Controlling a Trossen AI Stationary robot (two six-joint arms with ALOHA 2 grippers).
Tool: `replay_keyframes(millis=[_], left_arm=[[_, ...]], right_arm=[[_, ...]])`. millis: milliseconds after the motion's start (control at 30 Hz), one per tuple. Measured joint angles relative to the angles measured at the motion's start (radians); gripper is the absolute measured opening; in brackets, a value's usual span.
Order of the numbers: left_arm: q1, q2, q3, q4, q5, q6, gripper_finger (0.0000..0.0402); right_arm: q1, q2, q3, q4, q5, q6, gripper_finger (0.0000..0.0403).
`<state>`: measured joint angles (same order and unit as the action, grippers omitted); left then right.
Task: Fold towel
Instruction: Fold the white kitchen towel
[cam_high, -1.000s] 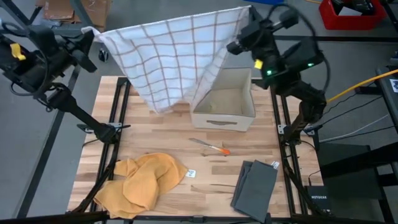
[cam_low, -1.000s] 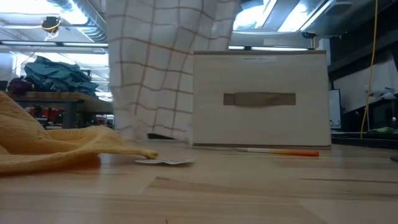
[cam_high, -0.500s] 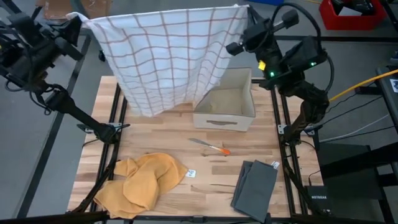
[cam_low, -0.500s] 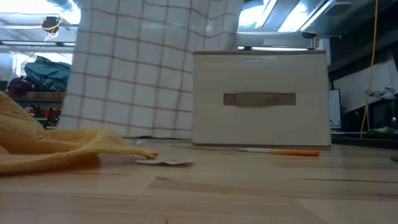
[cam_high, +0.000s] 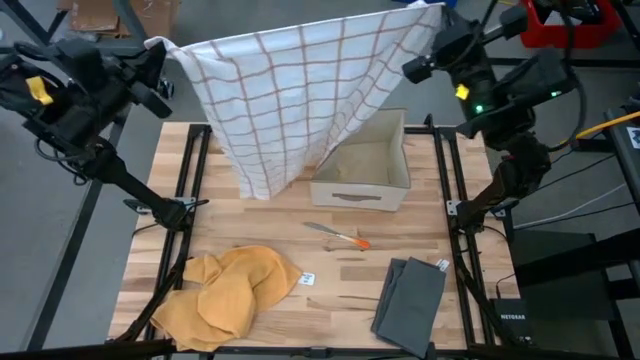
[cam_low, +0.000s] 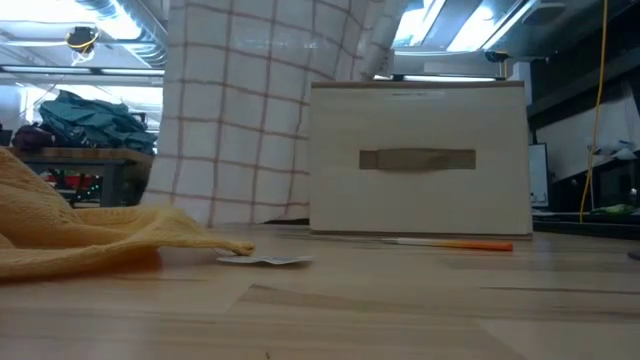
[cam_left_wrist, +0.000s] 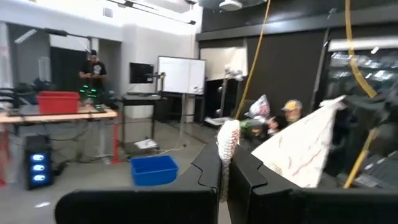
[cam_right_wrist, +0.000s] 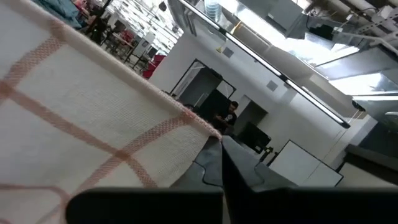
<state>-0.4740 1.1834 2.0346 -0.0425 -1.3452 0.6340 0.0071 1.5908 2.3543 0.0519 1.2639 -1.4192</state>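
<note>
Towel, white with a reddish check, was held stretched in the air above the far side of the counter, its lower corner hanging beside an open beige box. One top corner was clamped in the closed left pincer, the other in the closed right pincer. Nearer lay a crumpled yellow cloth, a folded grey cloth and an orange-tipped tool.

The hanging checked towel covers the back of the bench and part of the open box. In front, the orange pen, the yellow cloth and the grey folded cloth lie apart, with bare wood between them for passing.
</note>
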Motion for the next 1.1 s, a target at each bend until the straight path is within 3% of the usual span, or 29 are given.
replay_keyframes(millis=[200,467,667,967,1100], left_arm=[[0.0,0.05,0.0,-0.006,0.078,-0.029,0.0],[0.0,0.102,0.0,-0.001,0.082,0.019,0.0],[0.002,0.144,0.0,-0.04,0.085,-0.025,0.0],[0.093,0.234,0.001,-0.162,0.212,-0.146,0.0],[0.153,0.258,0.0,-0.149,0.339,-0.153,0.0]], right_arm=[[0.0,-0.06,0.0,-0.106,0.035,0.016,0.0001],[-0.001,-0.095,0.0,-0.187,0.063,0.063,0.0001],[-0.001,-0.099,0.002,-0.184,0.072,0.064,0.0001],[-0.002,-0.096,0.002,-0.184,0.07,0.061,0.0001],[-0.002,-0.096,0.002,-0.184,0.063,0.061,0.0001]])
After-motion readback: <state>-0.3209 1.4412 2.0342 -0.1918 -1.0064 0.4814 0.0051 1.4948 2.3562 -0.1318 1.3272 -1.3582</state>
